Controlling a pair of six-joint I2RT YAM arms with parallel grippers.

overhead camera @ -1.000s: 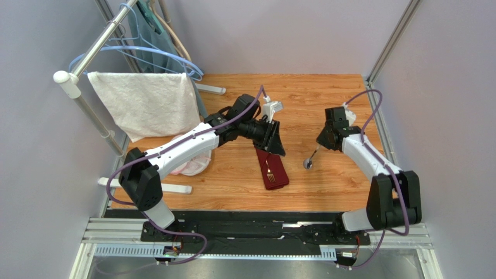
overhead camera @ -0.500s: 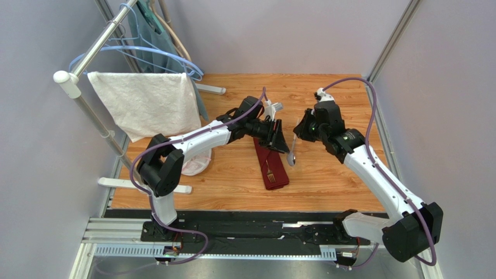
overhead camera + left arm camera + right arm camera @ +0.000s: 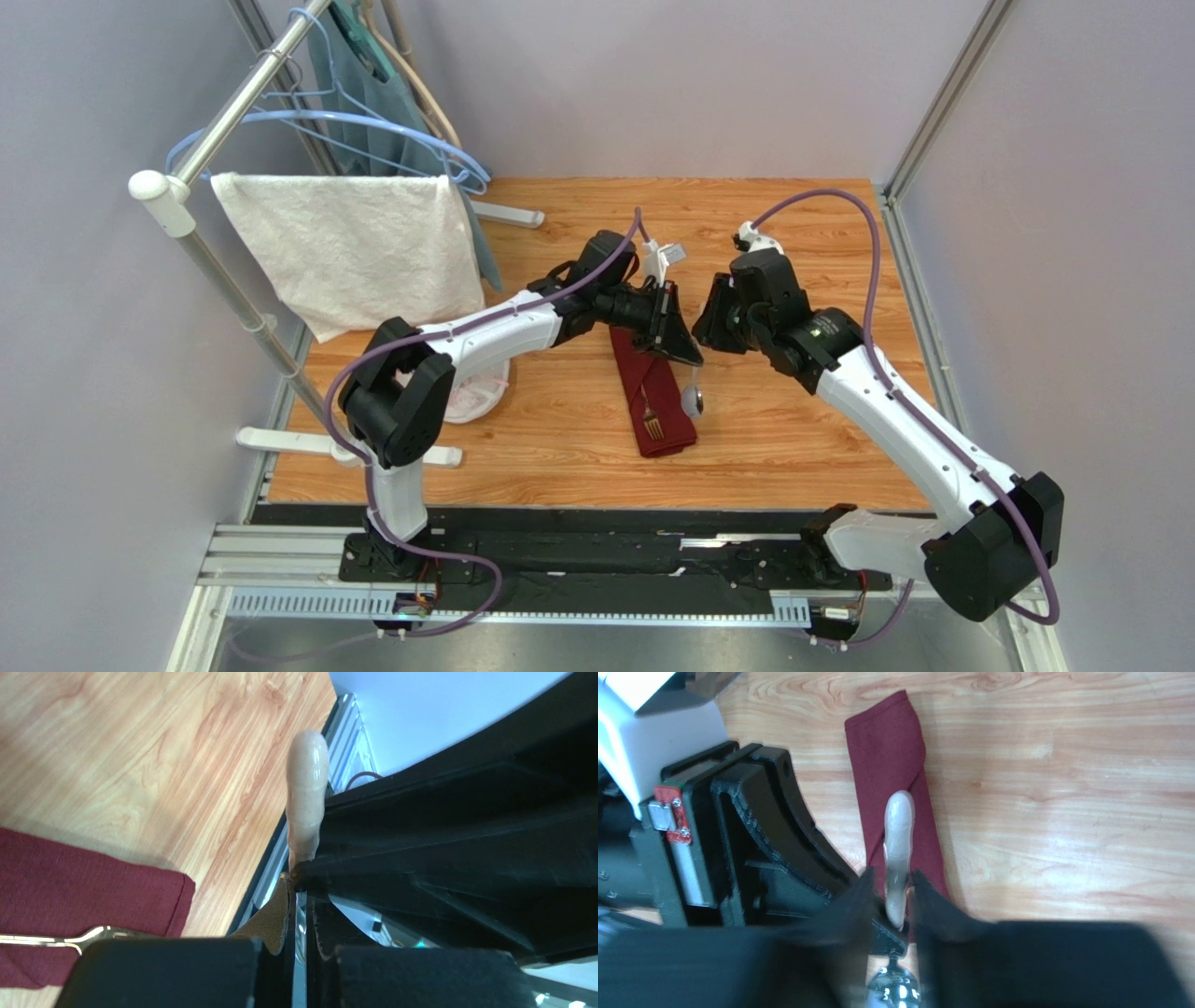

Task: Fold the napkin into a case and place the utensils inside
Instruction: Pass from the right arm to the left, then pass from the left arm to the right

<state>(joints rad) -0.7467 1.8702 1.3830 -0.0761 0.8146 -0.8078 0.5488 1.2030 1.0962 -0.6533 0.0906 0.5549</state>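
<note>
The napkin (image 3: pixel 659 420) lies mid-table as a narrow maroon case (image 3: pixel 892 749), and the fork (image 3: pixel 650 416) rests on it, tines toward the near end. The spoon (image 3: pixel 693 399) hangs upright just right of the case, bowl down. My left gripper (image 3: pixel 683 353) is shut on the spoon's slim metal neck; in its own view the left gripper (image 3: pixel 300 910) pinches the metal and the tan handle (image 3: pixel 307 777) sticks out past the tips. My right gripper (image 3: pixel 891 889) is open, its fingers standing apart on either side of the spoon's handle (image 3: pixel 899 833).
A white towel (image 3: pixel 351 252) hangs on a rack at the back left, with blue hangers (image 3: pixel 400 133) behind it. A pale pink object (image 3: pixel 470 399) lies under the left arm. A white bar (image 3: pixel 351 448) runs along the table's near left edge.
The right arm carried the spoon left from the table's right side to the left gripper. The left gripper shut on the spoon and the right jaws opened.
</note>
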